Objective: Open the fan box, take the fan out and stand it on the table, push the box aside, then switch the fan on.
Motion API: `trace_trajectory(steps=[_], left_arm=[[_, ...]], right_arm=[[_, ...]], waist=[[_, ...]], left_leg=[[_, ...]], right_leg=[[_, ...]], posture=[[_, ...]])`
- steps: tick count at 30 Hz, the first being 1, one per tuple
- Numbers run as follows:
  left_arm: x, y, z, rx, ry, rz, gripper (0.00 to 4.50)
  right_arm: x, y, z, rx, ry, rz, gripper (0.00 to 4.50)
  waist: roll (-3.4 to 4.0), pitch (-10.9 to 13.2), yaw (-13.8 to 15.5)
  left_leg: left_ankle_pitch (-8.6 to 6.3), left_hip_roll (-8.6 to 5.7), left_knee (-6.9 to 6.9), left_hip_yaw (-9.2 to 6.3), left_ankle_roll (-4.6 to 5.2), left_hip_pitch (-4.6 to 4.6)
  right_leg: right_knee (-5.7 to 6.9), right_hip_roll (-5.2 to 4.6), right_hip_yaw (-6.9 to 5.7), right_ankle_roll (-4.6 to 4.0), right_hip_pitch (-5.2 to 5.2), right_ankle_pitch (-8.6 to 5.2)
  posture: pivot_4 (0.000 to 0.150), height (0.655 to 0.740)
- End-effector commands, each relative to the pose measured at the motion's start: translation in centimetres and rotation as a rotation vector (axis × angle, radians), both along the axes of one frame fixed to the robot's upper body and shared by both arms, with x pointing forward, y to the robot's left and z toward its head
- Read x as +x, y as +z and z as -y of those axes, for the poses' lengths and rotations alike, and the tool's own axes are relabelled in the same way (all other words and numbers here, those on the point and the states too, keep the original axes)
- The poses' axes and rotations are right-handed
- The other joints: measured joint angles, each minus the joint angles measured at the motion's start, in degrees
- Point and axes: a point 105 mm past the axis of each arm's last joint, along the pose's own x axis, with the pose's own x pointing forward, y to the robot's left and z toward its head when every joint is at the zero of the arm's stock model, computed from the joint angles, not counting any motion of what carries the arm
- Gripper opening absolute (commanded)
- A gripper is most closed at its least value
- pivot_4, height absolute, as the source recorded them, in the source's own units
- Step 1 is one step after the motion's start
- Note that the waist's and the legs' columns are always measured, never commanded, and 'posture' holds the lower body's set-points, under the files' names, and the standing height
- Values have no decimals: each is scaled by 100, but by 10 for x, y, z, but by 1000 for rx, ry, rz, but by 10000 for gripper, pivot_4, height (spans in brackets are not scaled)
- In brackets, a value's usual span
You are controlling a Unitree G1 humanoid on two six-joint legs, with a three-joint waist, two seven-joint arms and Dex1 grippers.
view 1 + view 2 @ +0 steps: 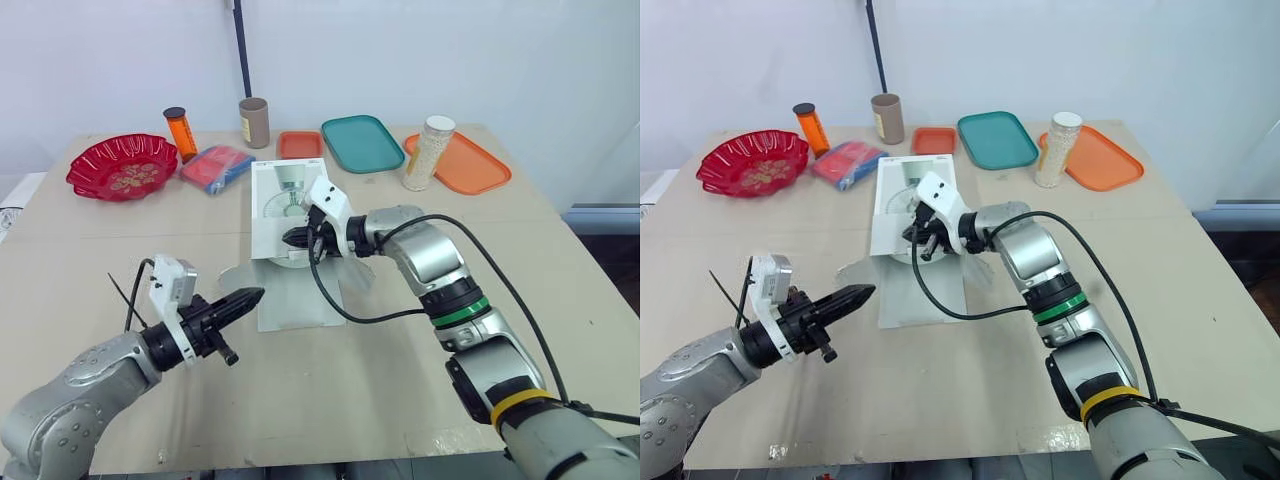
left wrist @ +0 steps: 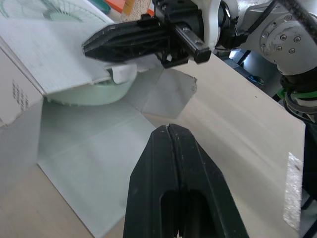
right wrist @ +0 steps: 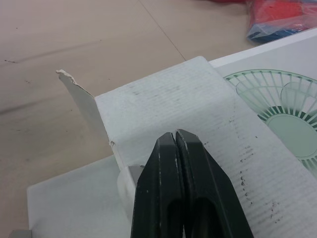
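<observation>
Hovering low over the worktop (image 1: 350,400), your left end effector (image 1: 250,296) is sitting closed, near the fan box (image 1: 285,185). That box is lying open mid-worktop, fan (image 2: 94,91) showing inside. Your right end effector (image 1: 297,238), fingers pressed together, is pointing at its mouth.

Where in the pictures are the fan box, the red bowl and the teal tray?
fan box (image 1: 275,190), left eye view, printed top face.
red bowl (image 1: 100,160), left eye view, inner wall.
teal tray (image 1: 362,143), left eye view, bare middle.
</observation>
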Motion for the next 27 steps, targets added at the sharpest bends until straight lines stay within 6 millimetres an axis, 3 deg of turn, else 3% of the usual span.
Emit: trace_trajectory(steps=[1, 5, 12, 16, 27], left_arm=[[-5, -4, 0, -79, 33, -61, 0], [-5, -7, 11, -142, 56, -95, 0], [-4, -7, 13, -162, 62, -104, 0], [2, -5, 11, -197, 98, -105, 0], [4, -14, 8, -192, 148, -144, 0]], right_arm=[[0, 36, 8, 45, 0, 95, 237], [4, 46, 33, 32, -50, 127, 237], [5, 48, 57, 16, -115, 120, 237], [10, 23, 80, -56, -175, 81, 237], [10, 7, 72, -74, -157, 51, 237]], waist=[[0, 0, 9], [0, 0, 32], [0, 0, 12], [-2, -1, 24], [-1, -1, 20]], left_leg=[[0, 0, 0, -1, 0, 0], [0, -6, 0, 2, 0, -1], [0, 0, 0, 15, 0, 3], [0, 0, 0, 16, 0, 4], [0, 2, -2, 25, 0, 12]], right_leg=[[0, 0, 0, 0, 0, 0], [-4, -4, -4, 0, 7, 0], [-6, 1, 0, -1, 8, -1], [-6, 0, 1, -1, 11, -1], [-8, 3, 8, -2, 14, -1]], posture=[[1500, 7400], [1500, 7400], [1500, 7400], [1500, 7400], [1500, 7400]])
